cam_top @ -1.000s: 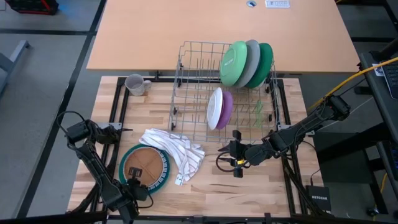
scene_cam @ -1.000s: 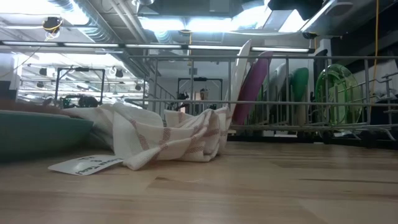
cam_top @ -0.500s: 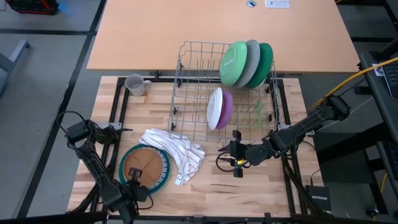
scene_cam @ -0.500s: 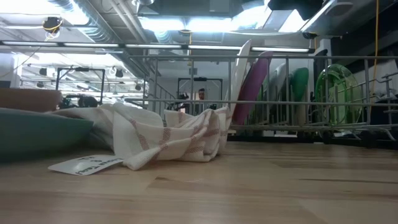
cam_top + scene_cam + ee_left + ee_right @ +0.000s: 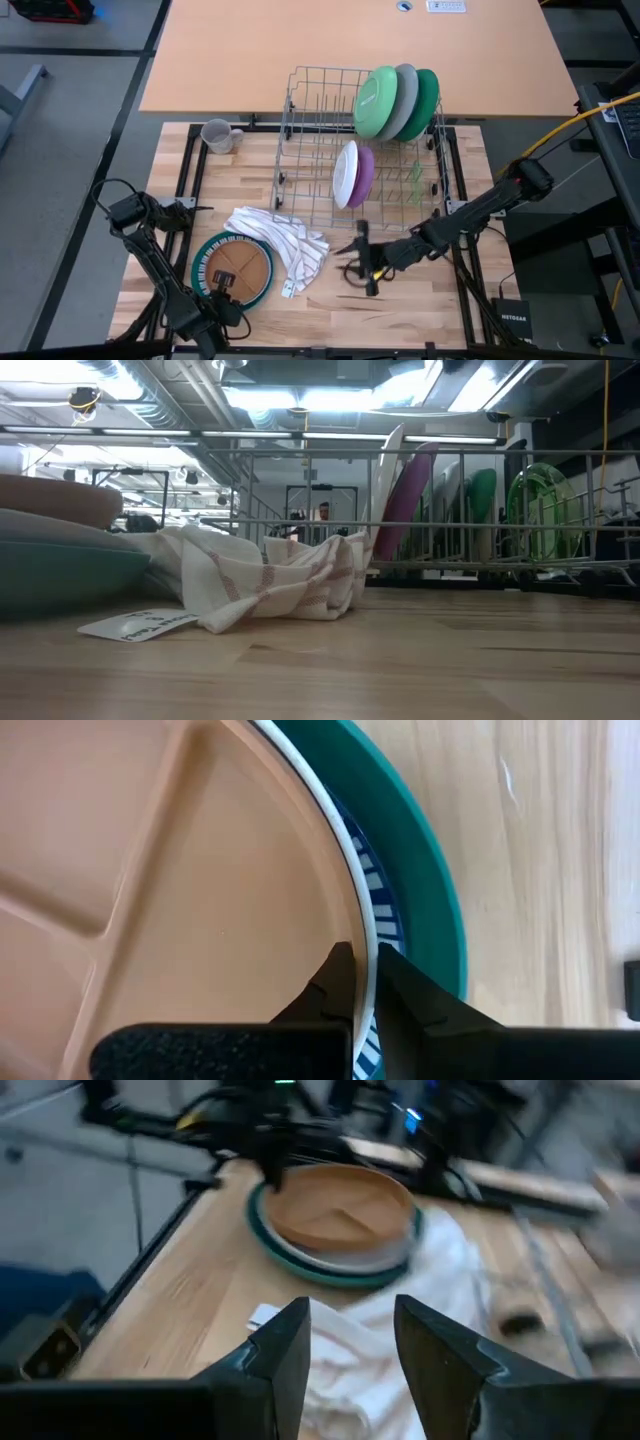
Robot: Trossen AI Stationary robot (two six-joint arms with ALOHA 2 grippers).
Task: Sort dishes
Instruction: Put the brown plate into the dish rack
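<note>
A brown divided bowl [image 5: 245, 268] sits over a teal plate [image 5: 207, 262] with a striped inner ring at the table's near left. My left gripper [image 5: 222, 287] is shut on the bowl's near rim. A white striped cloth [image 5: 285, 245] lies against the plate's right side. My right gripper [image 5: 360, 258] is open and empty, right of the cloth, and points toward it. Green [image 5: 376, 100], grey [image 5: 402, 100] and teal [image 5: 427, 98] plates stand on edge in the wire rack [image 5: 310, 140], with white [image 5: 346, 173] and purple [image 5: 365, 175] ones nearer. A grey mug [image 5: 218, 135] stands at the far left. My left gripper pinches the brown bowl's pale rim [image 5: 362, 925] on its near side, one finger [image 5: 335, 982] inside the bowl and one [image 5: 405, 988] outside. The fingers come from the table's near side. In the low view the bowl [image 5: 50, 500] stands raised above the teal plate [image 5: 60, 575].
The rack fills the table's far middle, with free slots on its left half. A paper tag [image 5: 135, 624] lies by the cloth's near edge. Bare wood lies between the cloth and the near edge. The tan table [image 5: 350, 50] lies beyond.
My left gripper has raised the brown bowl off the teal plate and carried it slightly right, so more of the plate's striped ring shows on the left. My right gripper has moved toward the table's left, closer to the cloth.
</note>
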